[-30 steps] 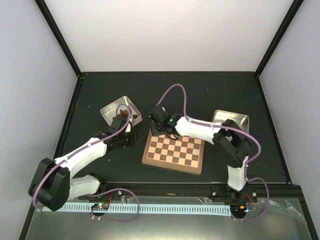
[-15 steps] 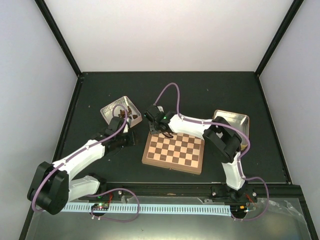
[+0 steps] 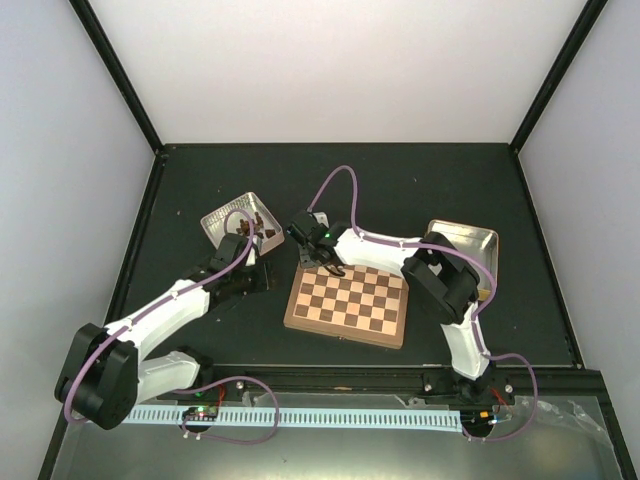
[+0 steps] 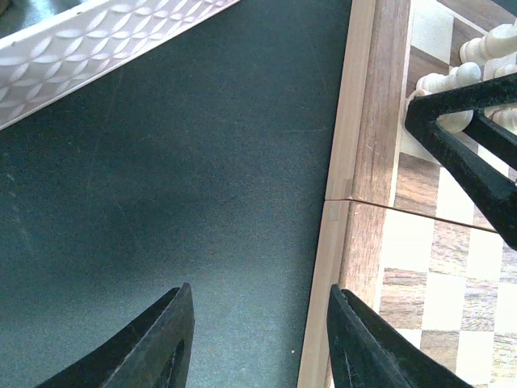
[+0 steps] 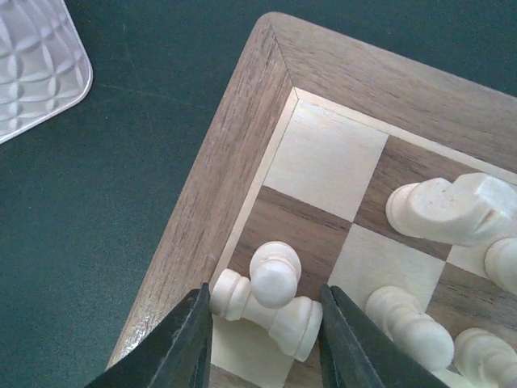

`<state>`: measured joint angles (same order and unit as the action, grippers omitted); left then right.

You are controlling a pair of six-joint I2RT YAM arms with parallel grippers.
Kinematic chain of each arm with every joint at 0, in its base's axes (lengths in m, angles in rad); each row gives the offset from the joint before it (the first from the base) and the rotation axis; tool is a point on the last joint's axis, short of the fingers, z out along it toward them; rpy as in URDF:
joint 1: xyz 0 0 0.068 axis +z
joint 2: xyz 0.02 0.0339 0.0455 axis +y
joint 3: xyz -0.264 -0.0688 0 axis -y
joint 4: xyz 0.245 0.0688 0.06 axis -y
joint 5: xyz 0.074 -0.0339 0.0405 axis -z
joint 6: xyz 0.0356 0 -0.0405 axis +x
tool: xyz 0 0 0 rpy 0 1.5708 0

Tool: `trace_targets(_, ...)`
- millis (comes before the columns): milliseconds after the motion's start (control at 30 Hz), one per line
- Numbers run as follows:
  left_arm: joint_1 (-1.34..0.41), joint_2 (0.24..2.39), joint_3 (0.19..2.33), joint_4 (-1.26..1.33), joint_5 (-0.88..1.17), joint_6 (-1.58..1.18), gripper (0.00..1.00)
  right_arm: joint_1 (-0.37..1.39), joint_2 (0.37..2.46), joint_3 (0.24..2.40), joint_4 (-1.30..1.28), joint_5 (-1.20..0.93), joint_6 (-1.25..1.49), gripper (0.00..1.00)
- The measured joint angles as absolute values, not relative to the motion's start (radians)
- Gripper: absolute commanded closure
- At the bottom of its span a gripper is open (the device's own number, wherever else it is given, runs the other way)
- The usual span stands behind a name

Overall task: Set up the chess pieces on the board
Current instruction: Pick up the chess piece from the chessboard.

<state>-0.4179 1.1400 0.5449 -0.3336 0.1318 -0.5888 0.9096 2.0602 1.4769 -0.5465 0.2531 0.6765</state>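
Note:
The board (image 3: 347,305) lies mid-table. In the right wrist view my right gripper (image 5: 262,327) is over the board's corner (image 5: 218,186), its two fingers touching the ends of a cream chess piece (image 5: 287,317) lying on its side. An upright pawn (image 5: 275,275) stands against that piece. More chess pieces (image 5: 452,206) stand upright on nearby squares. My left gripper (image 4: 258,339) hangs open over the dark table just left of the board's rim (image 4: 380,121), with nothing between its fingers. In that view the right gripper's black fingers (image 4: 468,153) stand beside several cream pieces (image 4: 452,81).
A patterned metal tin (image 3: 225,218) with brown pieces sits left of the board, close to the left arm. A second tin (image 3: 470,240) sits at the right behind the right arm. Dark mat surrounds the board.
The right arm has come down a little at the board's far-left corner and its jaws have narrowed onto the lying piece. The left gripper has barely moved.

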Motion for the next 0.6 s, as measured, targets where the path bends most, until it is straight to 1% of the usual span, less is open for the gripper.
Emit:
trace_targets(267, -0.418, 1.140, 0.545, -0.326, 0.133, -0.589, 0.52, 0.912, 2.023, 1.428, -0.540, 0.226, 0.673, 0.66)
trace_targets(500, -0.413, 1.141, 0.545, -0.320, 0.138, -0.595, 0.52, 0.914, 1.977, 1.379, -0.542, 0.142, 0.652, 0.66)
trace_targets(600, -0.413, 1.130, 0.531, -0.300, 0.149, -0.603, 0.50, 0.914, 1.928, 1.321, -0.512, 0.096, 0.645, 0.64)
